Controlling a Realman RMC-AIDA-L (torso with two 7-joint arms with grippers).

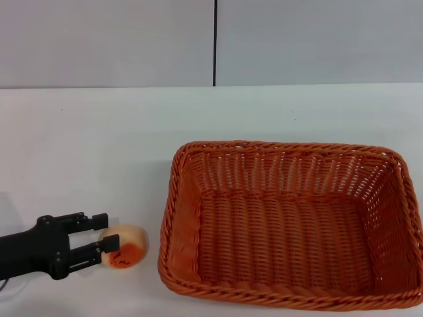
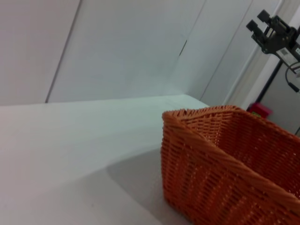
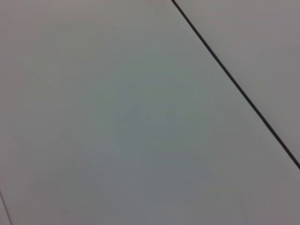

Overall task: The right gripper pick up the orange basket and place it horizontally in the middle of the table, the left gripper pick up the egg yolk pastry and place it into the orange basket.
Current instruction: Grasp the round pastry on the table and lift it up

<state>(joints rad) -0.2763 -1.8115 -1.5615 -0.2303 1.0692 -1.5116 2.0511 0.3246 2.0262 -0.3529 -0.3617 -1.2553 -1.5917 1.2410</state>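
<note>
- egg yolk pastry (image 1: pixel 123 245) sits on the table (image 1: pixel 86 145) at about 7 o'clock in the head view, near the front edge, its orange-red speckled patch turned toward the front; it lies just beside the near-left corner of the orange basket (image 1: pixel 291 228), apart from it.
- the left gripper (image 1: pixel 102 240) reaches in from 8 o'clock, low over the table, its two short fingers spread to either side of the pastry's left flank; the fingers look parted around it, and whether the pads already touch it cannot be told.
- step in hand, as judged: taking hold of the pastry. to do it well, push in until the ball sits between the pads, not at the tips, close gently since it looks soft, then lift straight up before heading toward 3 o'clock.
- the basket rim stands high; the carry should clear the braided edge before lowering into the middle.
- the basket lies lengthwise across the table from centre to 4 o'clock, empty, already set down.
- the right gripper appears at the upper right of the left wrist view; its wrist camera shows only a plain pale surface.
</note>
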